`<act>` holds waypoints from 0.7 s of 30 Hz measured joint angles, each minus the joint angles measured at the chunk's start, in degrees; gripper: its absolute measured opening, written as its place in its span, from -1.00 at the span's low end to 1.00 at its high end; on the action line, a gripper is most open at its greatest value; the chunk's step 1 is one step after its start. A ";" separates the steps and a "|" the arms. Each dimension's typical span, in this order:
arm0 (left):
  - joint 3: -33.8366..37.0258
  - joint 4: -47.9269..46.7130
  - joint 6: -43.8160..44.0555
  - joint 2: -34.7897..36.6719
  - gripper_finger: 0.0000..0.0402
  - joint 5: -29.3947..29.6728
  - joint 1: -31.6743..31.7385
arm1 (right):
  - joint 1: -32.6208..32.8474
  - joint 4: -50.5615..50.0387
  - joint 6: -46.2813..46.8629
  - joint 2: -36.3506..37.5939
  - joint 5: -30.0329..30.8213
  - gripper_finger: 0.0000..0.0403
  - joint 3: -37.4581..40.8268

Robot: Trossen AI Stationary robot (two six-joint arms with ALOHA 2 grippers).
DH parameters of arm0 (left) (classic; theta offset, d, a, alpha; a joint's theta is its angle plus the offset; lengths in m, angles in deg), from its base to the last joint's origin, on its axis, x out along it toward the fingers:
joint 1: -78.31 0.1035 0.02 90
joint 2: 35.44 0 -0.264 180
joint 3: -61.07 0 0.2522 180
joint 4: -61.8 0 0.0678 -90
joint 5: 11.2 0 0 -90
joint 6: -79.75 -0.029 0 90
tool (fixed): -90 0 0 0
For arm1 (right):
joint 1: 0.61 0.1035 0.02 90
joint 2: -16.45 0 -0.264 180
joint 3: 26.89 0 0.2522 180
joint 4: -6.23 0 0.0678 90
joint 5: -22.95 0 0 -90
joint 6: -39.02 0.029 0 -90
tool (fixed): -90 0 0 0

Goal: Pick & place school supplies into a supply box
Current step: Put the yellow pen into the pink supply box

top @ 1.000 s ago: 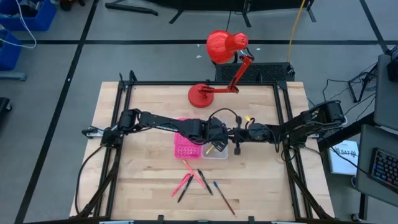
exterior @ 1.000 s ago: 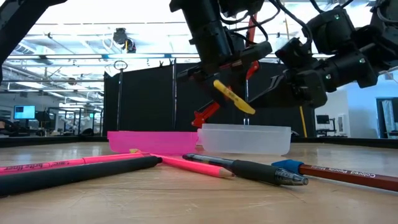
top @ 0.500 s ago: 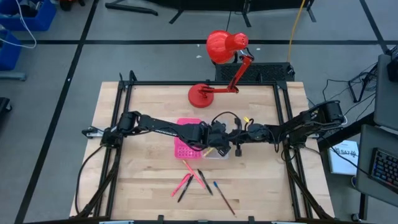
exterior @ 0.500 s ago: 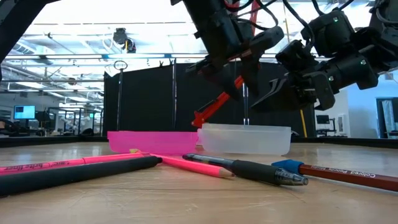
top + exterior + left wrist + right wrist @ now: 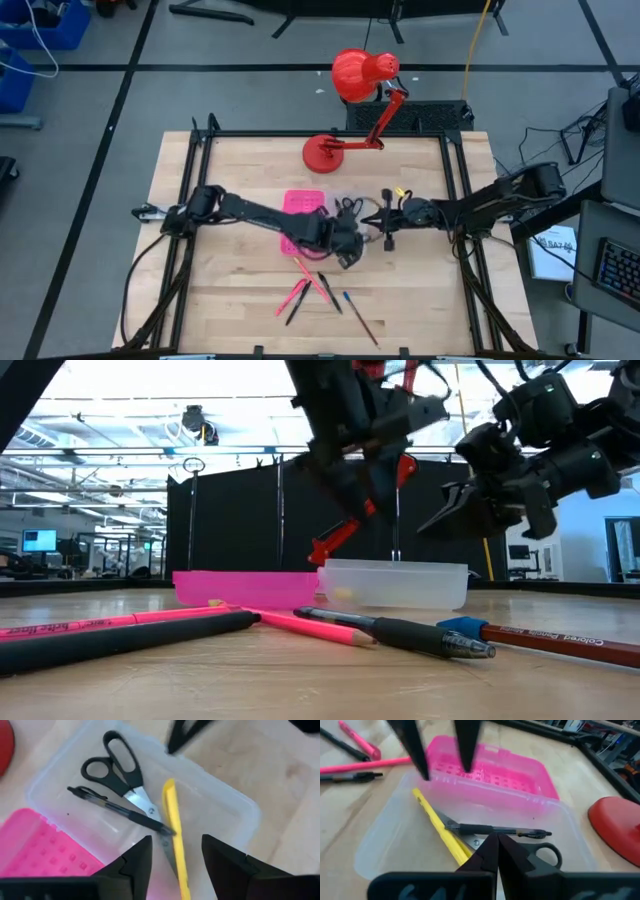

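The supply box is a clear tray (image 5: 356,218) joined to a hot-pink perforated half (image 5: 300,205), both flat on the table. In the clear tray (image 5: 220,805) lie black-handled scissors (image 5: 117,767), a black pen (image 5: 120,812) and a yellow pen (image 5: 175,835). My left gripper (image 5: 176,867) is open and hovers over the tray's near end (image 5: 345,247). My right gripper (image 5: 495,851) is shut and hovers above the tray's right side (image 5: 386,226). Several pens and pencils (image 5: 318,292) lie loose on the table nearer the near edge.
A red desk lamp has its base (image 5: 325,152) behind the box and its head (image 5: 362,72) past the far edge. In the low view, a pink highlighter (image 5: 90,622), a dark pencil (image 5: 140,634), a black pen (image 5: 405,632) and a blue-tipped pencil (image 5: 470,626) lie in front of the box.
My left gripper held the yellow pen tilted above the clear tray, then let it go. The pen now lies flat inside the tray beside the scissors and black pen. The left gripper has drawn back toward the table's near edge.
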 joint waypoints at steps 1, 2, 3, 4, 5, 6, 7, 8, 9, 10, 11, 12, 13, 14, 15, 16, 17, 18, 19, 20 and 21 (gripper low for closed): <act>0.00 -0.06 -0.66 0.18 -0.19 1.21 -0.76 | -0.01 -0.26 0.05 1.16 0.00 -1.00 0.40; 0.00 -0.06 -1.16 0.40 -0.23 2.23 -1.44 | -0.02 -0.77 0.06 2.33 0.00 -1.00 0.76; 0.00 -0.54 -1.45 0.97 -0.29 3.18 -2.06 | -0.02 -1.33 0.07 3.40 0.00 -1.00 1.02; 0.00 -1.72 -1.57 1.60 -0.35 4.23 -2.65 | -0.02 -1.95 0.23 4.44 0.00 -1.00 1.31; -0.01 -2.83 -1.33 1.90 -0.42 5.32 -3.12 | -0.02 -2.56 0.80 5.39 -0.07 -1.00 1.63; -0.05 -3.38 -1.07 2.15 -0.49 6.29 -3.45 | -0.02 -2.77 1.28 6.27 -0.19 -1.00 1.85; -0.07 -4.32 -0.70 2.52 -0.58 6.75 -3.85 | 0.02 -2.90 1.38 7.04 -0.54 -1.00 2.07; -0.06 -5.68 -0.53 2.71 -0.66 7.09 -4.42 | 0.07 -3.29 1.11 7.57 -1.68 -1.00 2.24; -0.04 -6.89 -0.23 2.73 -0.75 7.44 -4.84 | 0.14 -4.26 0.40 8.01 -2.85 -1.00 2.26; 0.00 -7.73 -0.18 2.78 -0.85 7.96 -5.35 | 0.38 -5.74 -0.36 8.43 -3.80 -1.00 2.27; 0.00 -8.20 0.29 2.83 -0.92 8.81 -5.96 | 0.67 -6.92 -1.14 8.62 -4.58 -1.00 2.35; 0.00 -9.33 1.01 2.93 -0.95 10.00 -6.68 | 1.09 -7.64 -1.91 8.63 -4.63 -1.00 2.35; 0.01 -10.59 1.97 3.25 -0.96 11.12 -7.45 | 1.54 -8.51 -2.62 8.63 -4.54 -1.00 2.33; 0.02 -11.88 2.91 3.53 -0.95 12.20 -8.16 | 1.96 -9.65 -2.79 8.63 -4.46 -1.00 2.33; 0.04 -12.85 4.00 3.77 -0.95 13.34 -8.82 | 2.42 -10.73 -2.80 8.62 -4.28 -1.00 2.33; 0.31 -13.31 5.01 4.00 -0.95 14.49 -9.60 | 2.84 -11.93 -2.58 8.58 -3.67 -1.00 2.13; 0.79 -13.76 5.76 4.48 -0.96 15.79 -10.32 | 3.27 -13.58 -2.15 8.52 -2.44 -1.00 1.44; 1.74 -14.34 6.69 4.97 -0.97 17.15 -11.25 | 3.72 -16.08 -1.95 8.48 -1.11 -1.00 0.27; 2.89 -14.98 7.53 5.56 -0.98 18.49 -11.95 | 4.14 -19.14 -1.81 8.53 0.40 -1.00 -1.09; 4.59 -15.53 8.52 6.74 -0.98 19.84 -12.55 | 4.39 -23.02 -1.79 8.54 1.83 -1.00 -2.81; 6.75 -15.73 9.86 8.45 -0.97 21.18 -13.23 | 4.59 -26.97 -1.83 8.50 2.96 -1.00 -4.69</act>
